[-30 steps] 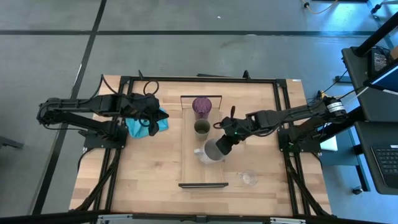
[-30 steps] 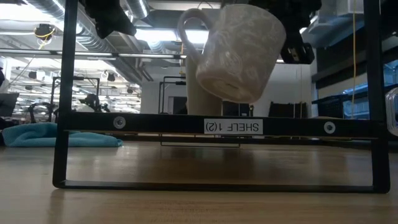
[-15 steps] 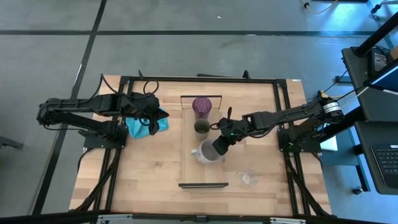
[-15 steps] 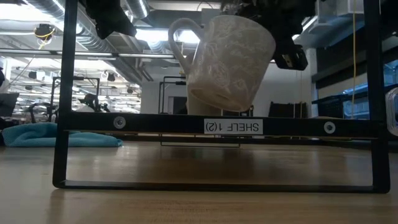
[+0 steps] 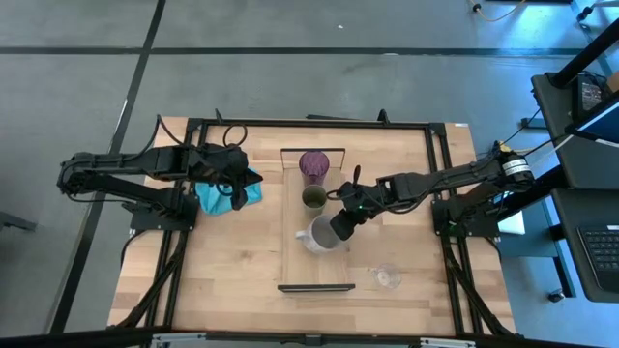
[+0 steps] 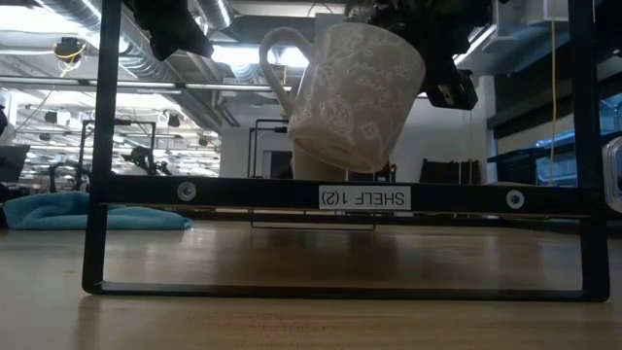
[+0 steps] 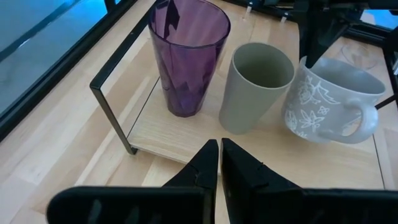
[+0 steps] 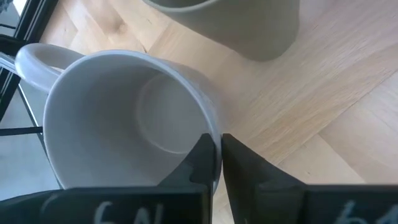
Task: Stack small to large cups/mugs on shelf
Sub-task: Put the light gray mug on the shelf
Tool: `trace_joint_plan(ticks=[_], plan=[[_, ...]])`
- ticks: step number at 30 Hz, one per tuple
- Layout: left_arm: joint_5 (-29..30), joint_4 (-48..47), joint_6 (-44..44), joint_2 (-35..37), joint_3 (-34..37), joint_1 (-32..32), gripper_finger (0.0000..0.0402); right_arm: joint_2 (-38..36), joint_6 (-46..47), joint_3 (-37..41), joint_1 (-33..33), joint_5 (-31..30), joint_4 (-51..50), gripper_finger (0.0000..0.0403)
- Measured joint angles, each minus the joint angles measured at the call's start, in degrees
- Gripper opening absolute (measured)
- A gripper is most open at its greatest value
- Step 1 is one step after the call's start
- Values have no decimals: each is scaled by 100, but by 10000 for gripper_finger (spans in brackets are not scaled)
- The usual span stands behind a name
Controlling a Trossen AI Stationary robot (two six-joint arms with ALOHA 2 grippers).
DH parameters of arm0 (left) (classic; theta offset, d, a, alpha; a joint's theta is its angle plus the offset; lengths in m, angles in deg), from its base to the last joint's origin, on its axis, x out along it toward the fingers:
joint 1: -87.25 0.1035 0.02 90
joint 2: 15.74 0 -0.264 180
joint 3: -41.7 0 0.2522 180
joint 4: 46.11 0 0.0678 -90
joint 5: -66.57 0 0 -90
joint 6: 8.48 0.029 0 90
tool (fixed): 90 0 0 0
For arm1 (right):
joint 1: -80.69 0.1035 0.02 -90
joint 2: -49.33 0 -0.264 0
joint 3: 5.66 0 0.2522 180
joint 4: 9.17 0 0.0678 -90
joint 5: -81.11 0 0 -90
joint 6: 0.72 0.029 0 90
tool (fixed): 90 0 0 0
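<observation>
While its base hangs clear of the board, the grey handled ceramic mug with a white floral pattern (image 6: 355, 94) sits tilted above the middle of the long narrow light-wood shelf with a thin black metal frame (image 5: 316, 275), its handle pointing left. The right gripper (image 5: 344, 218) has it by the rim, its two dark fingers (image 8: 205, 163) pinched nearly together with the mug's wall between them, one inside and one outside. Just beyond the mug on the shelf stands the small olive cup (image 5: 313, 198), upright and close beside it, and farther still the tall purple translucent tumbler (image 5: 314, 164) stands at the shelf's far end. The tiny clear glass (image 5: 387, 276) rests on the wooden tabletop to the right of the shelf's near end, well apart from the others. The left gripper (image 7: 220, 163) hovers over the tabletop left of the shelf, above the crumpled teal cloth (image 5: 215, 196), its fingers pressed together and holding nothing. A white label reading "SHELF 1(2)" (image 6: 363, 197) is fixed to the shelf's near black rail.
</observation>
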Motion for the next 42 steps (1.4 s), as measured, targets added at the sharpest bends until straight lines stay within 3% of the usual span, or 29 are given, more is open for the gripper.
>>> trace_joint_plan(ticks=[11,28,42], plan=[[0,0,11,0,0,0,14,-1,29,4,-2,-278,-37,28],[0,0,11,0,0,0,14,-11,21,7,-57,-293,-33,61],[0,-2,12,0,4,0,14,-2,30,4,-57,-291,-15,62]])
